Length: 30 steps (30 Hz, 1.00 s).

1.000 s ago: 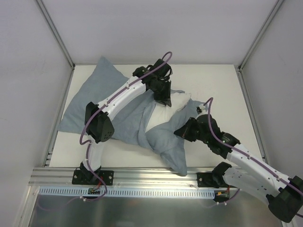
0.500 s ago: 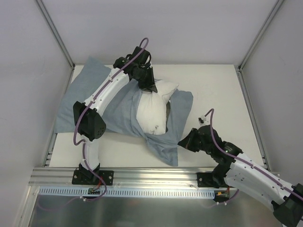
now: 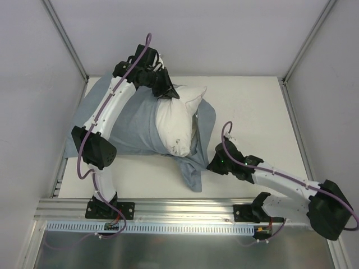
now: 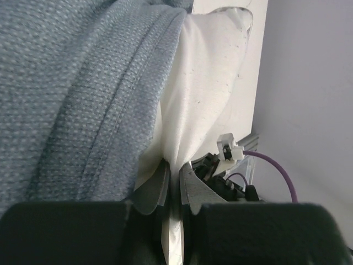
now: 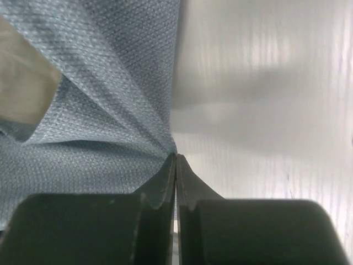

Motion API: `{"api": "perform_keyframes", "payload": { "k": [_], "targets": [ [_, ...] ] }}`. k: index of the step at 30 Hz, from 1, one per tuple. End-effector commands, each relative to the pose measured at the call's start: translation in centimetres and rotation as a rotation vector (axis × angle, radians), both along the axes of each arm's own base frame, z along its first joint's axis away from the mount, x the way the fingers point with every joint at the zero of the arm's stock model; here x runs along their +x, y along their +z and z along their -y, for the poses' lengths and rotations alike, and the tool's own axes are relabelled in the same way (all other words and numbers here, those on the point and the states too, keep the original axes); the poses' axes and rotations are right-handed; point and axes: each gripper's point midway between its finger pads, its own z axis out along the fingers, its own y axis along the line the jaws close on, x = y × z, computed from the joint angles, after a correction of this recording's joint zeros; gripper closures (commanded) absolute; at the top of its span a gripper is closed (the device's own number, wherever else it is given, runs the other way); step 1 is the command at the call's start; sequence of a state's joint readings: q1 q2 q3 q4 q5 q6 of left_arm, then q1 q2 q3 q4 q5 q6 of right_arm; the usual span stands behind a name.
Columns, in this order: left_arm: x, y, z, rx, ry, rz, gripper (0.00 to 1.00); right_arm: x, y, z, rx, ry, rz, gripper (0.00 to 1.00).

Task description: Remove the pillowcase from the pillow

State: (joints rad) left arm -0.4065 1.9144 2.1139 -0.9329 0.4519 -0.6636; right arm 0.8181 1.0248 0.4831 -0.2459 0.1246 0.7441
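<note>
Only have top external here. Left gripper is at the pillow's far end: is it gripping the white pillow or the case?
Observer: In the left wrist view, the left gripper is pinched shut on white pillow fabric. The pillowcase hem runs alongside, apparently outside the pinch.
Operator: And the right one?
Observer: In the right wrist view, the right gripper is shut on a gathered fold of the blue-grey pillowcase. No white cloth is in the pinch.
Operator: Anything beside that fold?
Observer: Bare table lies to the right of it. What is underneath the fold is hidden.
</note>
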Motion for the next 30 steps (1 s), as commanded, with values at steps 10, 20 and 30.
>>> {"api": "perform_keyframes", "payload": {
  "k": [10,20,30],
  "targets": [
    [-4.0,3.6,11.0,-0.151,-0.206,0.113,1.0,8.1,4.0,5.2,-0.064,-0.003,0.031,0.82],
    [-6.7,5.4,13.2,-0.106,-0.337,0.283,0.05,6.7,10.6,9.9,-0.041,-0.123,0.259,0.12],
    [-5.3,4.2,0.3,0.17,-0.06,0.361,0.02,7.0,15.7,4.4,0.195,0.128,0.341,0.04]
  ]
}}
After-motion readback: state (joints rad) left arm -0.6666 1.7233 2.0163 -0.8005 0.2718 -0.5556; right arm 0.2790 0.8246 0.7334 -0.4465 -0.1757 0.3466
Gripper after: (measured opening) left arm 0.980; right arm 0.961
